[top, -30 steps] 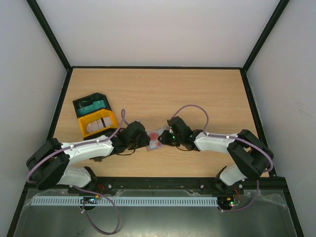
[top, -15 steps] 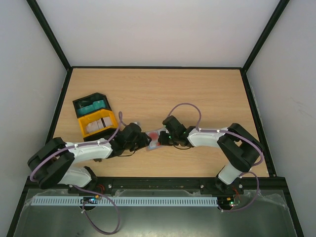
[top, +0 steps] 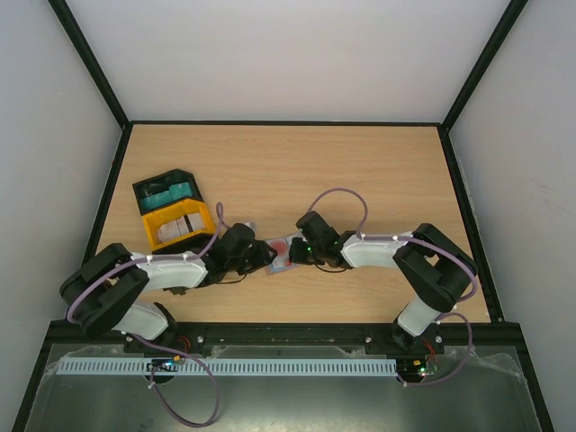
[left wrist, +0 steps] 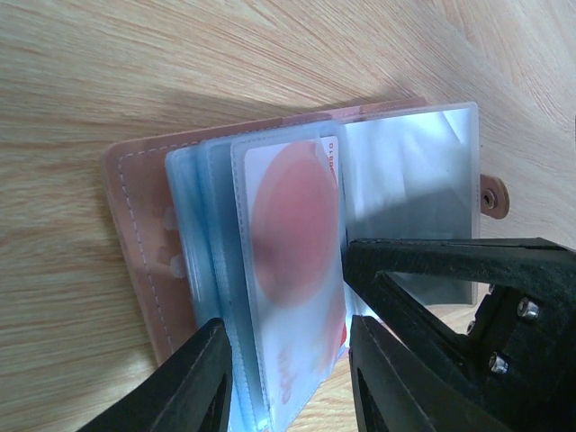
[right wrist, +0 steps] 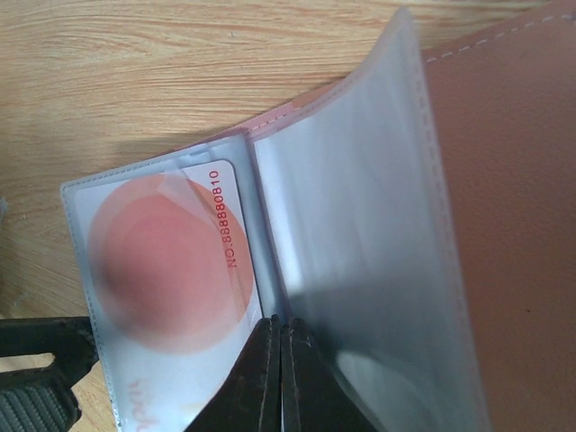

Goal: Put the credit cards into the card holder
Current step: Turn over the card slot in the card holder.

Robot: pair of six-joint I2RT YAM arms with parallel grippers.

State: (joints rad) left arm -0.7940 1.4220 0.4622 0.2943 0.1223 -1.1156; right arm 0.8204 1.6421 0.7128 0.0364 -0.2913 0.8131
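The card holder (left wrist: 135, 225) lies open on the table, brown cover down, its clear sleeves fanned up. A red-and-white credit card (left wrist: 297, 234) sits inside one sleeve. My left gripper (left wrist: 288, 378) straddles the sleeve stack holding that card, one finger against each side of it. My right gripper (right wrist: 281, 328) is shut, its tips pressed together at the fold beside the carded sleeve (right wrist: 171, 261), with an empty clear sleeve (right wrist: 360, 252) arching to its right. From above, both grippers meet over the holder (top: 281, 254). More credit cards, teal (top: 171, 193) and pale (top: 180, 227), stand in trays.
A black tray (top: 148, 189) and a yellow tray (top: 157, 241) sit side by side at the table's left, just beyond my left arm. Black rails border the wooden table (top: 360, 162). Cables loop over both arms.
My right gripper's jaws have closed fully and its arm has lowered slightly toward the holder. The left jaws have narrowed around the sleeves.
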